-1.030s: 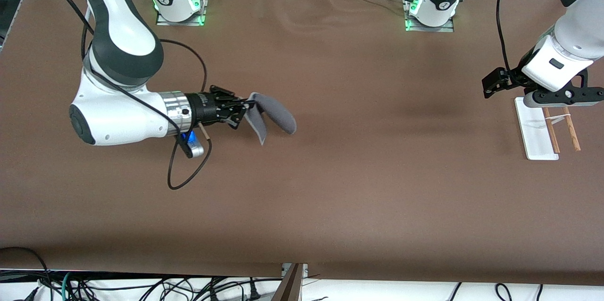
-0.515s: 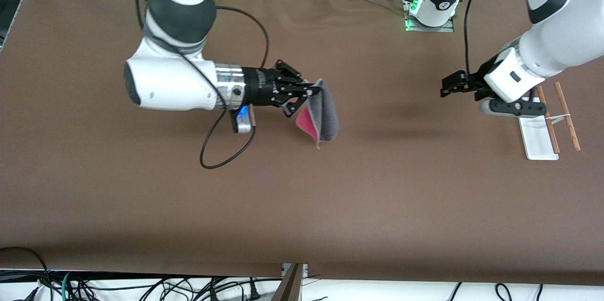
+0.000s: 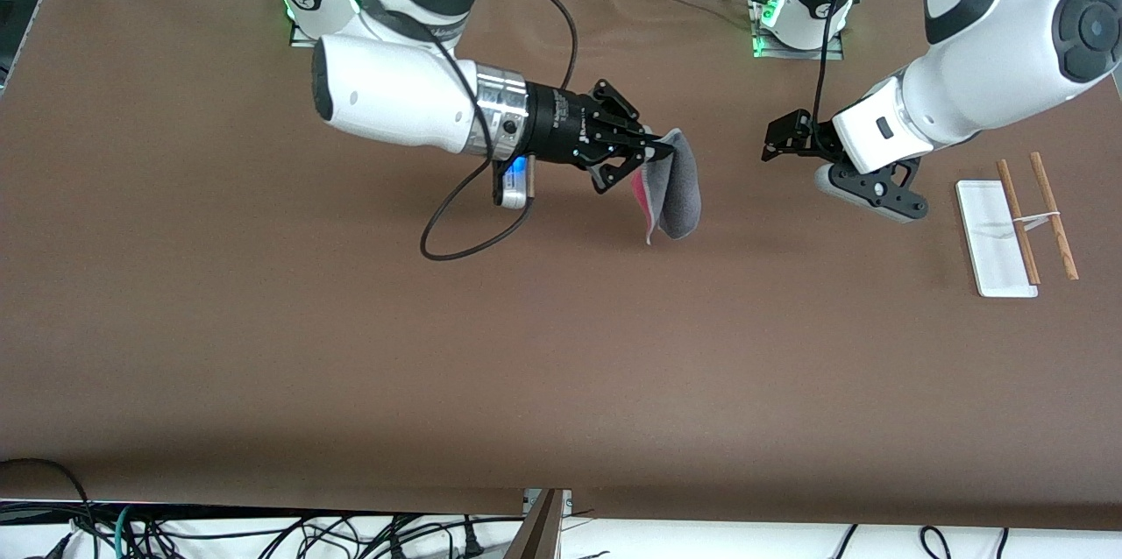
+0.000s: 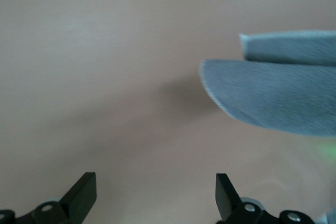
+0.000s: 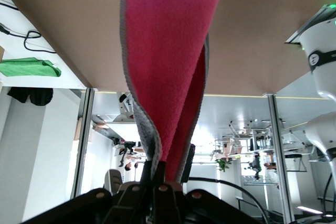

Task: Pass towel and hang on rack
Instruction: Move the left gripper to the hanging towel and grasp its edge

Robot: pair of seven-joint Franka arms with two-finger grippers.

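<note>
Towel [image 3: 675, 187] dark grey outside, pink-red inside, light stitched edge. Rack [image 3: 995, 239] white base, light-brown wooden rods. Table [image 3: 561, 349] plain brown. Arms white with black grippers.

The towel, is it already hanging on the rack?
No, the towel dangles from the shut right gripper over the middle of the table, well apart from the rack at the left arm's end.

Brown table [image 3: 561, 349] bearing rack [image 3: 999, 239]
</note>
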